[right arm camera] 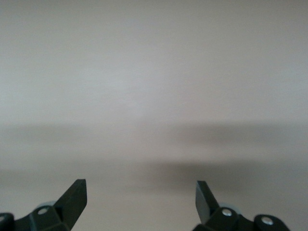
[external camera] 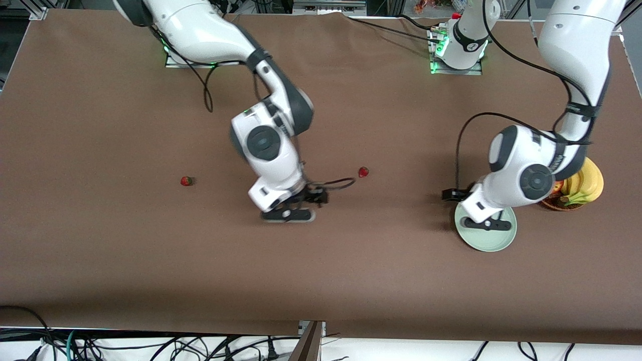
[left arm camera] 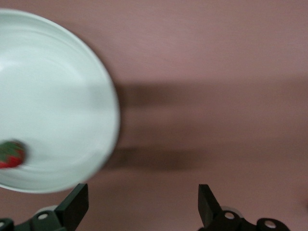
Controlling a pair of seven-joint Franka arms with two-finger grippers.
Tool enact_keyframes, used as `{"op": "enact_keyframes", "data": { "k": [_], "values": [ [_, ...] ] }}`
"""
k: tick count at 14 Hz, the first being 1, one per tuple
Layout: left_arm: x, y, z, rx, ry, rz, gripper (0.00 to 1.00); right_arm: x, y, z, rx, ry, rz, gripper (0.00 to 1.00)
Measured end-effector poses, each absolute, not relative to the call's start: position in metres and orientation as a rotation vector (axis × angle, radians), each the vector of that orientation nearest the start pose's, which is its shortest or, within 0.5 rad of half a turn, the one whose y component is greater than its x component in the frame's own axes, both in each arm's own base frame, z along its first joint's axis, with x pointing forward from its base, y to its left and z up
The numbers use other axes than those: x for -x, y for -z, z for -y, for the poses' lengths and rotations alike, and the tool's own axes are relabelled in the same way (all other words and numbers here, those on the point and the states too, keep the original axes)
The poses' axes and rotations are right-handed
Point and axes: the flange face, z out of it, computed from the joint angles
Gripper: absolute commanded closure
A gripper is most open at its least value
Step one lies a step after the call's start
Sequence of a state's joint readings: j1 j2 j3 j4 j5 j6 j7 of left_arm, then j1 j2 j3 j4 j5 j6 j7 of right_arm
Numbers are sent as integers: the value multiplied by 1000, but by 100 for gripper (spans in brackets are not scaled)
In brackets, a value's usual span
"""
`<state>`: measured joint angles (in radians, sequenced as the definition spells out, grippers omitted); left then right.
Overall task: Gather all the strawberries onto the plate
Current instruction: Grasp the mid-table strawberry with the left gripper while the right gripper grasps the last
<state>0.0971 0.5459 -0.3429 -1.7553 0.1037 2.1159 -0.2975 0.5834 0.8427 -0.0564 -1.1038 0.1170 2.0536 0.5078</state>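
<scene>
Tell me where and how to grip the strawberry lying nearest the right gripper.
Judging by the front view, take the strawberry across its red body, coming straight down from above. It lies alone on the bare table, and its leafy top is too flimsy to pinch.

We see a brown cloth (external camera: 125, 250) covering the table. At the left arm's end sits a wicker basket (external camera: 556, 204) holding bananas (external camera: 588, 186) and a red fruit (external camera: 557, 187). Black cables (external camera: 150, 346) hang below the table's near edge.
</scene>
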Motion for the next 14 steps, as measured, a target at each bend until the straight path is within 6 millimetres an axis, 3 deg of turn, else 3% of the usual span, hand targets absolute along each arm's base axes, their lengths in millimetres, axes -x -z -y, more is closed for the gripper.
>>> {"op": "enact_keyframes", "data": {
  "k": [2, 5, 7, 8, 10, 14],
  "values": [
    [-614, -262, 194, 3162, -284, 153, 0, -683, -312, -348, 3083, -31, 49, 0],
    [-578, -257, 281, 3117, -296, 293, 0, -712, -301, -235, 3132, -222, 195, 0],
    [-552, -246, 326, 3097, -292, 375, 0, -723, -295, -168, 3155, -292, 203, 0],
    [-538, -237, 345, 3093, -288, 402, 0, -723, -291, -145, 3168, -317, 188, 0],
    [-516, -214, 368, 3098, -250, 432, 0, -714, -284, -120, 3183, -374, 144, 0],
    [-503, -180, 367, 3078, -162, 457, 4, -681, -266, -91, 3182, -379, 78, 0]
  ]
}}
